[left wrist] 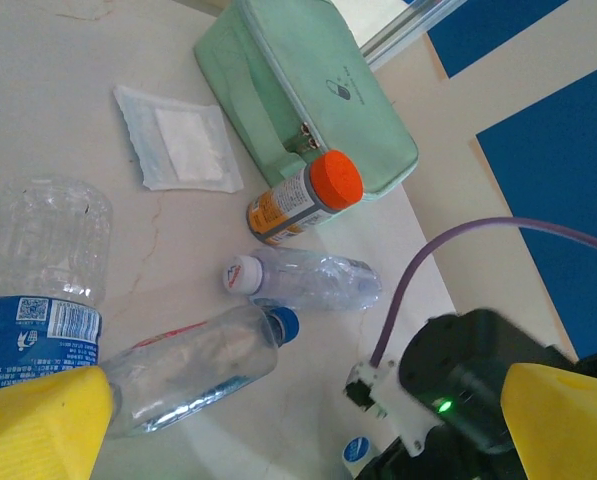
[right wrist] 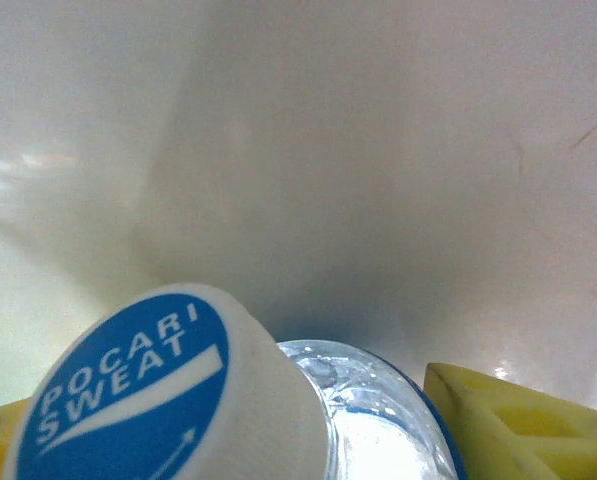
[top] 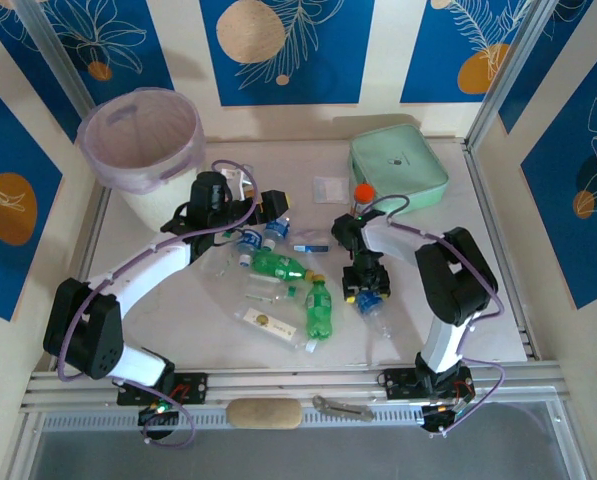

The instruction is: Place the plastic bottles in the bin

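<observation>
Several plastic bottles lie mid-table, among them two green ones [top: 278, 265] [top: 319, 308] and a flattened clear one [top: 273, 322]. My right gripper [top: 366, 288] [right wrist: 248, 430] points down over a clear bottle [top: 375, 312]. Its white and blue Pocari Sweat cap [right wrist: 138, 390] sticks up towards my wrist camera, and my yellow fingers [right wrist: 518, 420] press against the bottle's body. My left gripper [top: 261, 212] [left wrist: 303, 400] hangs open over a blue-capped clear bottle [left wrist: 193, 365], beside a blue-labelled bottle [left wrist: 43, 270] and a white-capped one [left wrist: 303, 280]. The bin [top: 143, 140], white with a lilac bag, stands at the far left.
A mint-green case [top: 398, 165] [left wrist: 303, 90] lies at the far right. An orange-capped jar [top: 361, 195] [left wrist: 303, 200] stands just in front of it, and a white sachet [left wrist: 183, 140] lies nearby. A beige roll [top: 265, 412] and a metal tool [top: 343, 408] rest on the near rail.
</observation>
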